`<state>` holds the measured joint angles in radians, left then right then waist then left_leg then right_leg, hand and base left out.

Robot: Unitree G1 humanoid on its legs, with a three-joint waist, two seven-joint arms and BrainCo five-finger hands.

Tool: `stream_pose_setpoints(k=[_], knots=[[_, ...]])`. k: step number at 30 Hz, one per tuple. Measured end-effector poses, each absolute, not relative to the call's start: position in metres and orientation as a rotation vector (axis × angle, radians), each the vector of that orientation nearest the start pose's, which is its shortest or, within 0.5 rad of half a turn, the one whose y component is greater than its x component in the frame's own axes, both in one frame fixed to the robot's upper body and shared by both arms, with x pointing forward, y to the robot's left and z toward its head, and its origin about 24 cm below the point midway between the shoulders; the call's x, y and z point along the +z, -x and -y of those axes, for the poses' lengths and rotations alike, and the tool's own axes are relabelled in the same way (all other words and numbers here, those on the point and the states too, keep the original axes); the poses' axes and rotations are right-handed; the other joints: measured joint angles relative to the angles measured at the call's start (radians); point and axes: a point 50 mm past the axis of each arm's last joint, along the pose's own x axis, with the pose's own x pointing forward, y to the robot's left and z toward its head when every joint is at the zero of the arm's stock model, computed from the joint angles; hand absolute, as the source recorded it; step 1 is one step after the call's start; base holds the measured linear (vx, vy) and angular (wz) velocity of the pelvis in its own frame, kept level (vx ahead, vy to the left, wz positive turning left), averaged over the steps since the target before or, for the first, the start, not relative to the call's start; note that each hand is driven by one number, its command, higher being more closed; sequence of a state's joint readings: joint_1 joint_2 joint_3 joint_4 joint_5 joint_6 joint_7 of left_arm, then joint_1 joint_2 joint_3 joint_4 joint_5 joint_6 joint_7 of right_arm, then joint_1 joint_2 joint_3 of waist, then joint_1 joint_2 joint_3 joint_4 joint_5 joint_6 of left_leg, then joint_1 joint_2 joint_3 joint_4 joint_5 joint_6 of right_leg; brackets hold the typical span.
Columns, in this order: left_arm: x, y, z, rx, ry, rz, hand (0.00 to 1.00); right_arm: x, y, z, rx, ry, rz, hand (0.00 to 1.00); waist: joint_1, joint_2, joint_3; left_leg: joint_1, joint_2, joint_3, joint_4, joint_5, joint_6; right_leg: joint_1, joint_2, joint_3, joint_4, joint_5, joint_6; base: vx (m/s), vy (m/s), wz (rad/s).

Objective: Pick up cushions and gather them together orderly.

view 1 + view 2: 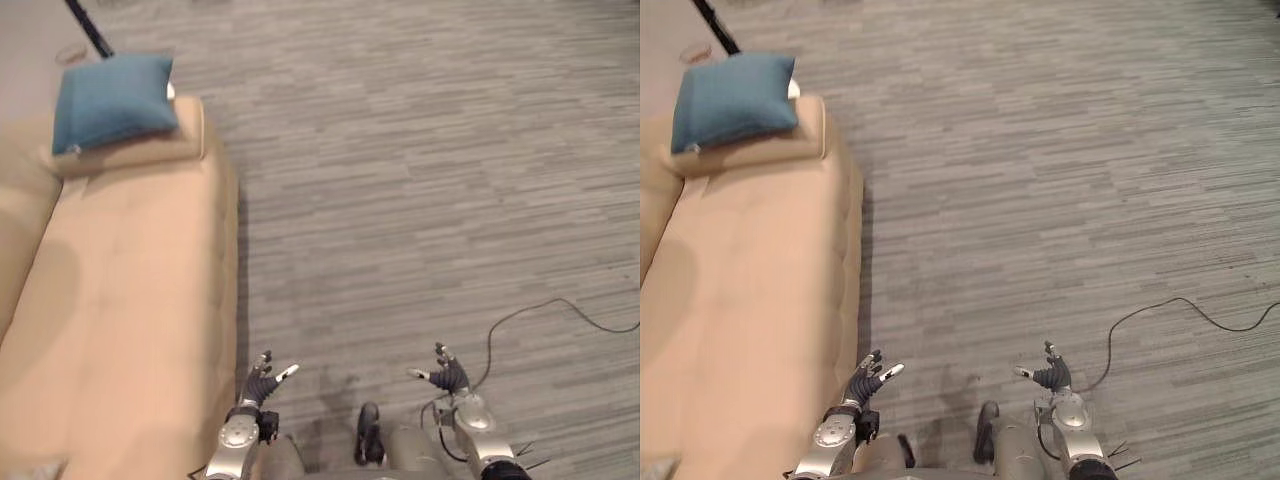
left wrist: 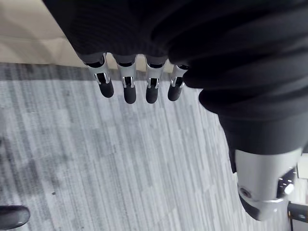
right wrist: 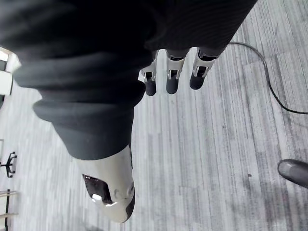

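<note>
Left hand [image 1: 262, 380] and right hand [image 1: 445, 374] hover open, empty, over floor [image 1: 420, 180] beside a sofa [image 1: 130, 290], 1 cushion [image 1: 113, 100] at its far end.

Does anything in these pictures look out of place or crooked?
Only slightly: the blue cushion lies tilted at the far end of the beige sofa, not squared with it. The left hand and right hand hang open and empty over the floor.

cushion [image 1: 115, 100] on far sofa [image 1: 130, 300] armrest, sofa left
</note>
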<state>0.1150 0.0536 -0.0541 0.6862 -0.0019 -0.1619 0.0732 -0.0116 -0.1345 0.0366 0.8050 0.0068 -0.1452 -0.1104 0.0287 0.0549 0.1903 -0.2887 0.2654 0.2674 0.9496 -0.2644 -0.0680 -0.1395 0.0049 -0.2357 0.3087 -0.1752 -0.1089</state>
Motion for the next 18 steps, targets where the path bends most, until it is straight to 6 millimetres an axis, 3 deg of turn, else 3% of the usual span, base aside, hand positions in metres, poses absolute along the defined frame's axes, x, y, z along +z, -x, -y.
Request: stream_pose_setpoints(k=[2, 4, 5, 6, 7, 8, 9, 10, 11, 13, 14, 15, 17, 18], knots=[[-0.109, -0.163, -0.166, 0.074, -0.073, -0.624, 0.0, -0.106, -0.19, 0.195, -0.121, 0.171, -0.63, 0.0, 0.017, 0.007, -0.003, -0.074, -0.034, 0.02, -0.162, 0.004, 0.007, 0.028, -0.014, 0.023, 0.0, -0.017, 0.033, 0.46, 0.159, -0.42], [-0.11, -0.161, -0.168, 0.091, -0.071, -0.629, 0.0, -0.104, -0.195, 0.194, -0.115, 0.174, -0.621, 0.0, 0.02, 0.018, 0.015, -0.117, -0.098, 0.002, -0.3, 0.015, -0.001, 0.104, -0.021, 0.038, -0.054, -0.054, 0.041, 0.47, 0.191, 0.04], [-0.11, -0.158, -0.168, 0.106, -0.062, -0.63, 0.0, -0.101, -0.199, 0.196, -0.114, 0.186, -0.609, 0.0, 0.047, 0.014, 0.004, -0.1, -0.151, -0.007, -0.545, 0.086, -0.085, 0.128, -0.029, 0.05, -0.088, -0.062, 0.057, 0.45, 0.206, -0.38], [-0.11, -0.153, -0.171, 0.125, -0.056, -0.634, 0.0, -0.101, -0.201, 0.198, -0.111, 0.197, -0.61, 0.0, 0.082, 0.007, 0.001, -0.078, -0.168, -0.018, -0.627, 0.197, -0.068, 0.145, -0.027, 0.082, -0.11, -0.075, 0.068, 0.56, 0.274, -0.81], [-0.114, -0.14, -0.181, 0.164, -0.062, -0.665, 0.0, -0.101, -0.206, 0.189, -0.079, 0.2, -0.606, 0.0, 0.113, -0.009, -0.028, -0.094, -0.186, -0.017, -0.552, 0.155, 0.043, 0.154, -0.047, 0.113, -0.073, -0.127, 0.104, 0.51, 0.245, -0.81], [-0.116, -0.134, -0.184, 0.176, -0.065, -0.681, 0.0, -0.102, -0.206, 0.185, -0.075, 0.192, -0.607, 0.0, 0.117, -0.028, -0.036, -0.095, -0.197, -0.02, -0.529, 0.14, 0.091, 0.15, -0.06, 0.118, -0.031, -0.144, 0.137, 0.6, 0.227, -0.5], [-0.118, -0.133, -0.19, 0.207, -0.05, -0.692, 0.0, -0.102, -0.208, 0.182, -0.075, 0.177, -0.607, 0.0, 0.113, -0.058, -0.03, -0.075, -0.219, -0.015, -0.472, 0.081, 0.126, 0.08, -0.099, 0.143, 0.211, -0.174, 0.227, 0.64, 0.21, 0.12], [-0.119, -0.134, -0.191, 0.205, -0.058, -0.703, 0.0, -0.103, -0.207, 0.182, -0.075, 0.177, -0.618, 0.0, 0.088, -0.06, -0.028, -0.022, -0.241, -0.029, -0.449, 0.025, 0.153, 0.0, -0.133, 0.163, 0.475, -0.082, 0.317, 0.64, 0.199, 0.31], [-0.119, -0.133, -0.192, 0.201, -0.064, -0.705, 0.0, -0.105, -0.203, 0.182, -0.076, 0.177, -0.63, 0.0, 0.081, -0.063, -0.027, 0.017, -0.254, -0.036, -0.456, 0.006, 0.163, -0.029, -0.153, 0.157, 0.574, -0.019, 0.317, 0.67, 0.207, 0.45], [-0.12, -0.132, -0.19, 0.179, -0.078, -0.711, 0.0, -0.111, -0.192, 0.187, -0.092, 0.185, -0.661, 0.0, 0.061, -0.056, -0.025, 0.17, -0.287, -0.062, -0.501, -0.04, 0.167, -0.082, -0.228, 0.061, 0.737, -0.062, 0.186, 0.76, 0.173, 0.38], [-0.119, -0.135, -0.19, 0.181, -0.079, -0.701, 0.0, -0.111, -0.192, 0.189, -0.103, 0.181, -0.661, 0.0, 0.051, -0.054, -0.029, 0.237, -0.295, -0.084, -0.543, -0.056, 0.162, -0.133, -0.239, 0.002, 0.692, -0.092, 0.146, 0.68, 0.114, 0.34], [-0.118, -0.138, -0.19, 0.182, -0.08, -0.695, 0.0, -0.11, -0.192, 0.19, -0.107, 0.18, -0.659, 0.0, 0.043, -0.051, -0.029, 0.254, -0.298, -0.098, -0.56, -0.06, 0.162, -0.158, -0.237, -0.015, 0.659, -0.104, 0.147, 0.81, 0.084, 0.58], [-0.114, -0.152, -0.188, 0.173, -0.081, -0.663, 0.0, -0.11, -0.192, 0.197, -0.121, 0.19, -0.659, 0.0, 0.032, -0.03, -0.023, 0.337, -0.288, -0.178, -0.645, -0.059, 0.156, -0.244, -0.158, -0.024, 0.378, -0.1, 0.152, 0.74, 0.033, 0.86], [-0.112, -0.161, -0.184, 0.159, -0.081, -0.646, 0.0, -0.11, -0.189, 0.206, -0.144, 0.199, -0.666, 0.0, 0.012, -0.016, -0.014, 0.389, -0.269, -0.224, -0.677, -0.06, 0.121, -0.251, -0.103, 0.026, 0.107, -0.019, 0.175, 0.55, -0.013, 0.98]])
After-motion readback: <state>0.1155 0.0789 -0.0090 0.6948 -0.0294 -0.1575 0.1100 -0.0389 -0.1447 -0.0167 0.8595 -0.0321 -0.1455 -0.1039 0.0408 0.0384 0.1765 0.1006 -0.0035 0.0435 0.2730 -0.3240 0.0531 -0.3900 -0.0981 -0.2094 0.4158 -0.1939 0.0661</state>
